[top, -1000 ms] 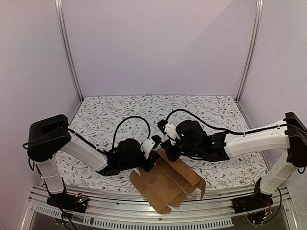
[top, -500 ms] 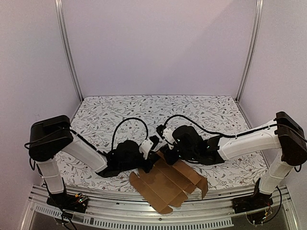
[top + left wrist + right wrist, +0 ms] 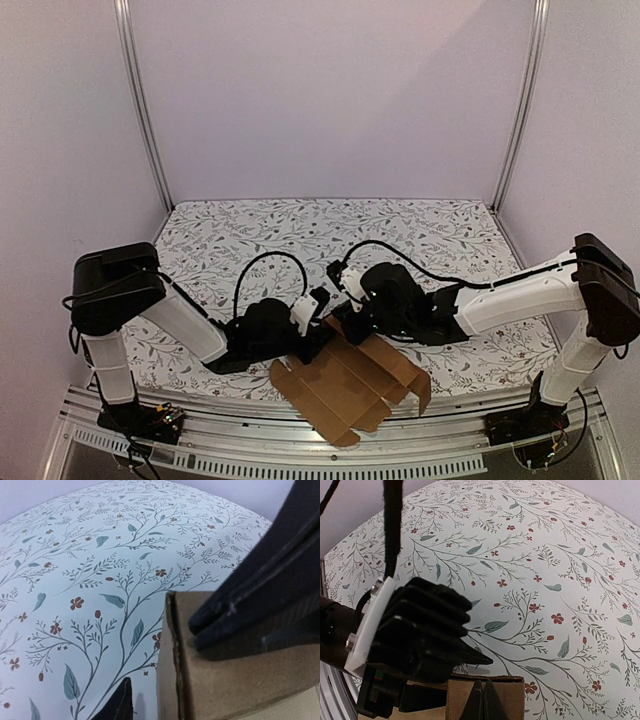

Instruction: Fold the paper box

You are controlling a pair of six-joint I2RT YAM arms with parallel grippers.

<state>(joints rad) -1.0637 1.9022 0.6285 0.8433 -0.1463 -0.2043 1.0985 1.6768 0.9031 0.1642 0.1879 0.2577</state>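
The brown die-cut cardboard box (image 3: pixel 345 385) spreads toward 5 o'clock from both arms, its far corner between the parted left fingers (image 3: pixel 121 703), with the clenched right fingers (image 3: pixel 479 702) touching that same corner.

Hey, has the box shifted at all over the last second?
No, not visibly. The box lies where it did, its near corner over the same spot on the front rail.
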